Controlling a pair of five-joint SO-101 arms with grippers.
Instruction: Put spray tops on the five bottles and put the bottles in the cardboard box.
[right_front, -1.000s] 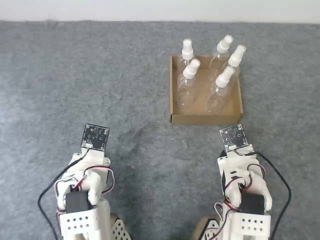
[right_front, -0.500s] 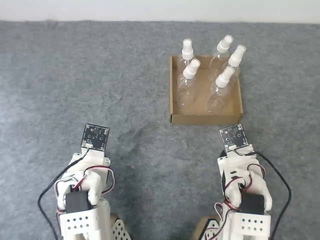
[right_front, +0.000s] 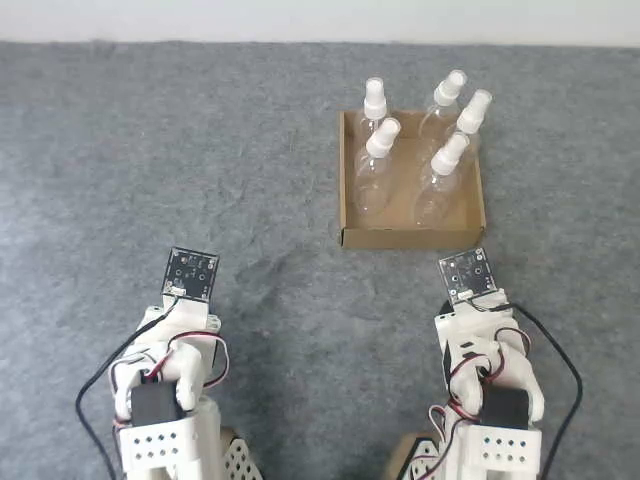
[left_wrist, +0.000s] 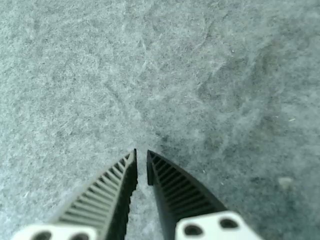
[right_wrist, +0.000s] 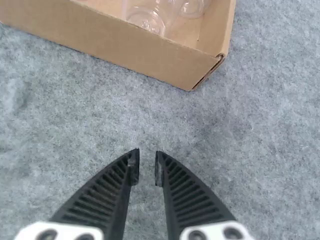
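Note:
The cardboard box (right_front: 410, 238) stands at the back right of the grey mat. Several clear bottles stand upright in it, each with a white spray top, such as the bottle (right_front: 377, 180) at front left and the bottle (right_front: 438, 180) at front right. Both arms are folded back at the near edge, well short of the box. My left gripper (left_wrist: 141, 155) is shut over bare mat with nothing in it. My right gripper (right_wrist: 146, 157) is shut and holds nothing, just short of the box's (right_wrist: 125, 40) near wall. Clear bottle bases (right_wrist: 150, 15) show over that wall.
Grey felt mat (right_front: 200, 160) covers the whole table. The left arm's base (right_front: 165, 420) and the right arm's base (right_front: 490, 420) sit at the near edge. A pale wall strip (right_front: 300, 20) runs along the far side.

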